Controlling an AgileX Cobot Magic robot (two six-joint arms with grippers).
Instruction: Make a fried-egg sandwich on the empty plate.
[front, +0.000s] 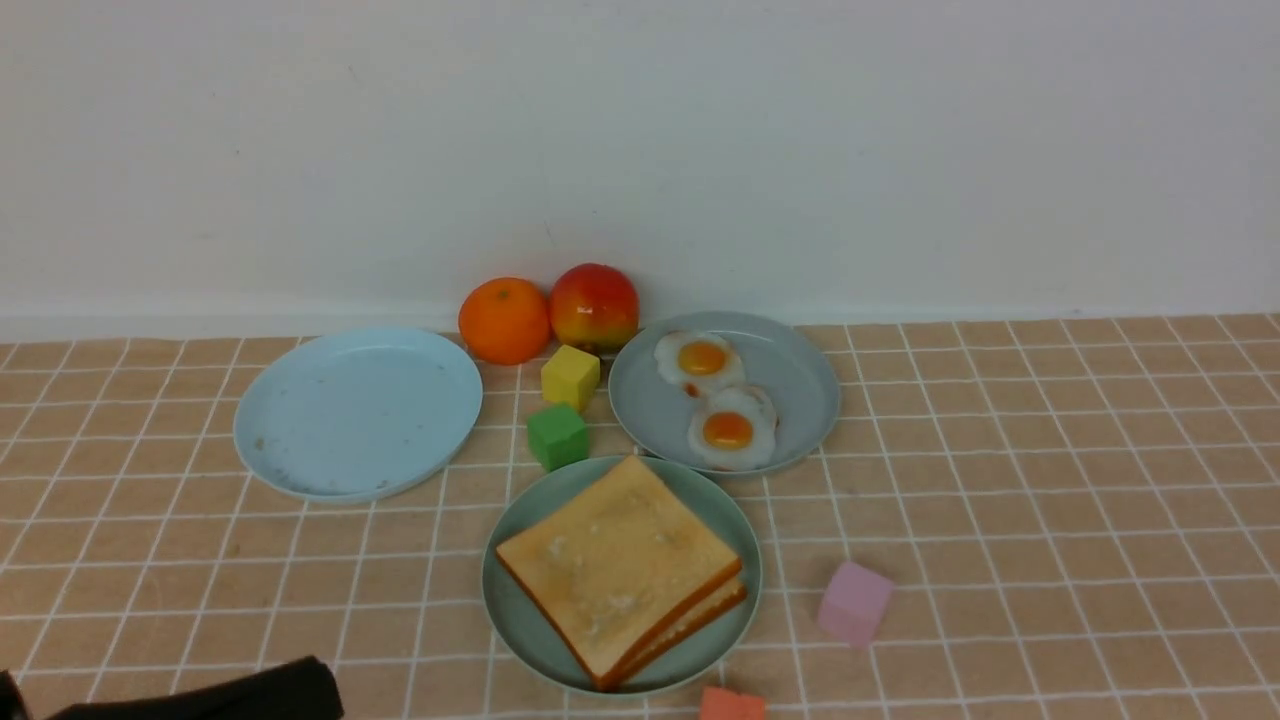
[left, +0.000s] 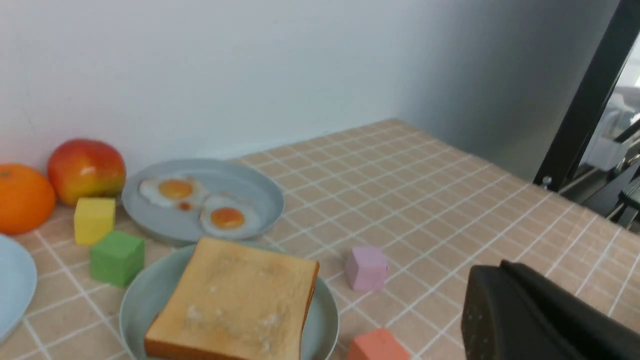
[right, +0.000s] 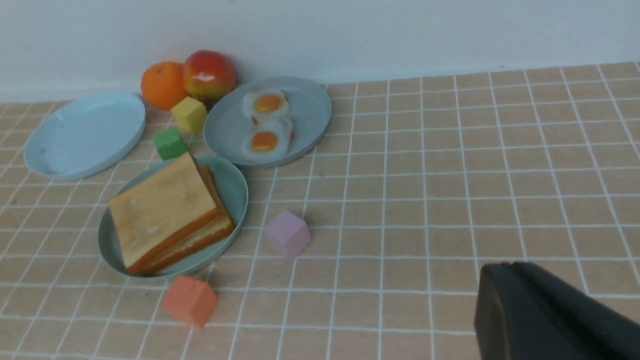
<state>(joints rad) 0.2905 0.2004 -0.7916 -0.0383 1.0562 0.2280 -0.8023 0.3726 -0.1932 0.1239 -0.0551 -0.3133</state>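
Front looks forward; both wrists oblique; all share sandwich (front: 620, 570).

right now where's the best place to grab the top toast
Probably the near right edge of the top toast, coming from the right. It sits askew on the lower slice, and the plate rim is low there.
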